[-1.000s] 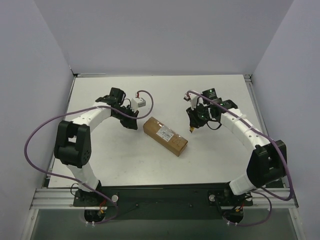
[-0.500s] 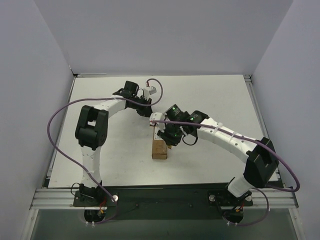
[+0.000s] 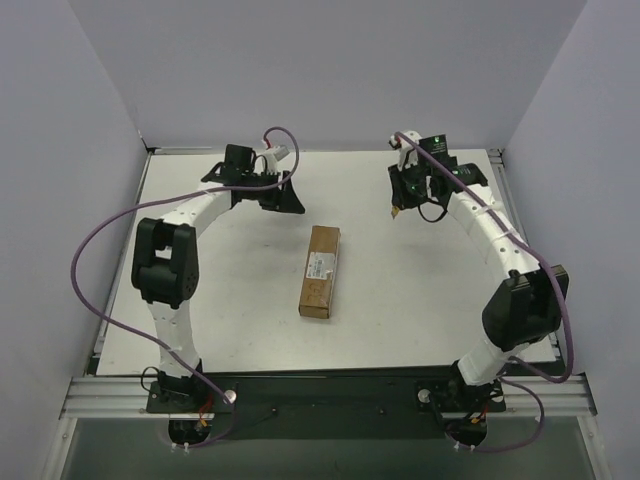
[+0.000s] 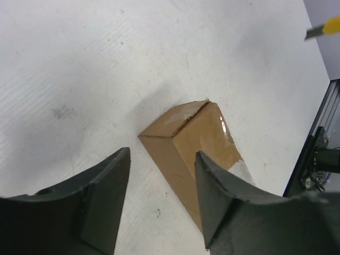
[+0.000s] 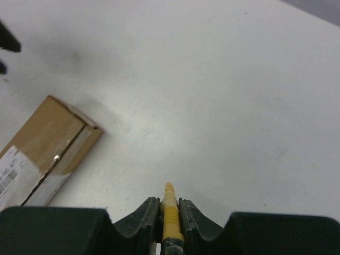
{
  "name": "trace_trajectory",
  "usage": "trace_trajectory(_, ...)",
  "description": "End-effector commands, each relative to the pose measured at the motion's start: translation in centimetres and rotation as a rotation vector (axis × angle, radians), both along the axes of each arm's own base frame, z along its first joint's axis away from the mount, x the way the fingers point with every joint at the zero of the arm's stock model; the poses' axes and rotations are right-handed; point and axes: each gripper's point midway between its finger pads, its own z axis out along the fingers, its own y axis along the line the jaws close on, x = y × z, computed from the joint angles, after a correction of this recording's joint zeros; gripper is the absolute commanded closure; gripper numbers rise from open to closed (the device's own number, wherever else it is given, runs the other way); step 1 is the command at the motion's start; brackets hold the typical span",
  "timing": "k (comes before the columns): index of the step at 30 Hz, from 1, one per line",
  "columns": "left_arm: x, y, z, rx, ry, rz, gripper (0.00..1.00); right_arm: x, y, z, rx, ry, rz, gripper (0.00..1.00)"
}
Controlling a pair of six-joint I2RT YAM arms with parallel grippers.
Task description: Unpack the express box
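Note:
The express box (image 3: 320, 271), a long brown parcel with a white label, lies flat in the middle of the table, its long side running front to back. My left gripper (image 3: 292, 204) hovers behind and left of it, open, with nothing between its fingers. In the left wrist view the box's end (image 4: 197, 139) lies just beyond the spread fingertips (image 4: 118, 175). My right gripper (image 3: 399, 208) is at the back right, apart from the box, shut on a yellow utility knife (image 5: 170, 211) that points forward. The box's taped end (image 5: 49, 143) shows at the left of the right wrist view.
The white table (image 3: 220, 300) is walled at the back and on both sides. A metal rail (image 3: 330, 392) runs along the near edge by the arm bases. Purple cables (image 3: 90, 260) loop off both arms. The knife's tip (image 4: 324, 26) shows far off in the left wrist view.
The right arm has pulled away from the box to the back right, still holding the knife. The box now lies front to back. The left gripper has opened.

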Motion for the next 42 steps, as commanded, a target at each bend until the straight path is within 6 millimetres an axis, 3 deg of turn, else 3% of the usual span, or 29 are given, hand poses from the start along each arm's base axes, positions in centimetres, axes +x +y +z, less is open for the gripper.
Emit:
trace_trajectory(1, -2.9, 1.1, 0.9, 0.034, 0.132, 0.058, 0.35, 4.4, 1.5, 1.5, 0.073, -0.063, -0.021, 1.0)
trace_trajectory(5, -4.3, 1.2, -1.3, 0.097, 0.165, -0.01, 0.31, 8.0, 4.3, 0.9, 0.144, -0.08, -0.004, 1.0)
trace_trajectory(6, -4.5, 1.2, -2.3, 0.109, 0.19, -0.023, 0.31, 8.8, 5.0, -0.5, 0.154, -0.052, -0.001, 1.0)
trace_trajectory(7, -4.9, 1.2, -2.4, 0.114, 0.208, -0.038, 0.31, 9.8, 6.2, 0.4, 0.18, -0.078, 0.009, 1.0)
trace_trajectory(9, -5.1, 1.0, -2.9, 0.112, 0.206, -0.065, 0.31, 10.9, 7.5, -1.0, 0.189, -0.064, 0.017, 1.0)
trace_trajectory(11, -5.2, 0.7, -3.1, 0.106, 0.202, -0.075, 0.31, 11.5, 9.3, -0.7, 0.203, -0.082, 0.042, 1.0)
trace_trajectory(13, -5.8, 0.0, -2.9, 0.048, 0.224, -0.109, 0.31, 11.4, 10.1, -2.0, 0.195, -0.064, 0.065, 1.0)
trace_trajectory(17, -6.5, -1.2, -3.1, 0.014, 0.233, -0.17, 0.31, 8.9, 10.9, -5.0, 0.201, 0.027, 0.119, 1.0)
trace_trajectory(20, -6.5, -2.6, -3.3, 0.024, 0.228, -0.198, 0.31, 6.9, 10.9, -5.2, 0.212, 0.052, 0.158, 1.0)
trace_trajectory(25, -5.4, -4.5, -4.5, 0.048, 0.187, -0.239, 0.35, 0.9, 8.2, -6.4, 0.166, 0.111, 0.18, 1.0)
trace_trajectory(26, -4.9, -5.2, -3.9, 0.037, 0.16, -0.255, 0.37, 0.0, 7.5, -6.4, 0.152, 0.111, 0.173, 1.0)
trace_trajectory(27, -4.8, -5.7, -4.4, 0.032, 0.166, -0.27, 0.38, -1.3, 6.8, -5.1, 0.157, 0.088, 0.174, 1.0)
trace_trajectory(28, -4.8, -6.2, -4.3, 0.024, 0.152, -0.29, 0.39, -3.2, 5.6, -6.7, 0.139, 0.131, 0.163, 1.0)
trace_trajectory(29, -4.3, -7.3, -3.1, 0.005, 0.114, -0.313, 0.43, -4.4, 4.9, -6.9, 0.135, 0.142, 0.156, 1.0)
trace_trajectory(30, -4.6, -8.1, -3.4, -0.019, 0.125, -0.345, 0.45, -5.4, 4.1, -5.5, 0.14, 0.109, 0.147, 1.0)
trace_trajectory(31, -4.6, -8.8, -2.9, -0.038, 0.107, -0.375, 0.46, -6.8, 3.0, -6.5, 0.132, 0.139, 0.117, 1.0)
trace_trajectory(36, -6.2, -13.5, -1.2, -0.187, 0.09, -0.534, 0.47, -8.1, -1.1, -4.3, 0.15, 0.082, -0.037, 1.0)
trace_trajectory(40, -8.0, -15.8, -2.4, -0.207, 0.106, -0.6, 0.47, -6.9, -4.5, -3.0, 0.156, 0.059, -0.187, 1.0)
trace_trajectory(42, -8.8, -15.9, -2.9, -0.203, 0.123, -0.612, 0.48, -5.7, -5.8, -1.9, 0.155, 0.025, -0.226, 1.0)
